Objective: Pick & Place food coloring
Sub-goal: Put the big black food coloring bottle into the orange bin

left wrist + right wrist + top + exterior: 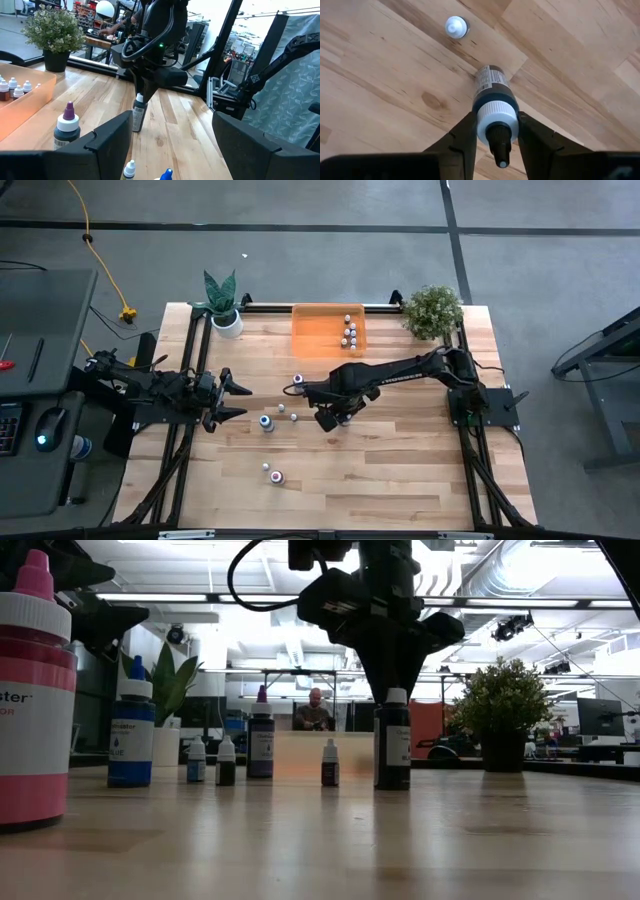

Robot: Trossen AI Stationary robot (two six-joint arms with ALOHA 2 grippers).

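Observation:
The food coloring bottles are split between the table and an orange tray [300,345], which holds several small ones. My right gripper [335,415] [496,120] reaches down at mid-table and is shut on a dark bottle with a white cap [490,82] [392,750] [138,115]. A tiny whitish dropper [456,26] stands on its base just beyond it. My left gripper [238,400] [170,147] waits open above the table's left part, pointing toward the bottles. My right gripper pinches the dark bottle's white cap [495,115] at its top between the two fingers [465,135], one on each side. The fingers come from above, pointing down. The bottle is upright, and its base looks to be on the table.
More bottles stand on the table: a purple-capped one [298,383] [67,130], a blue one [267,421] [131,735], small ones [281,408] and a pink-capped one [277,477] [30,700] nearer the front. Potted plants [224,305] [433,310] flank the tray at the far edge.

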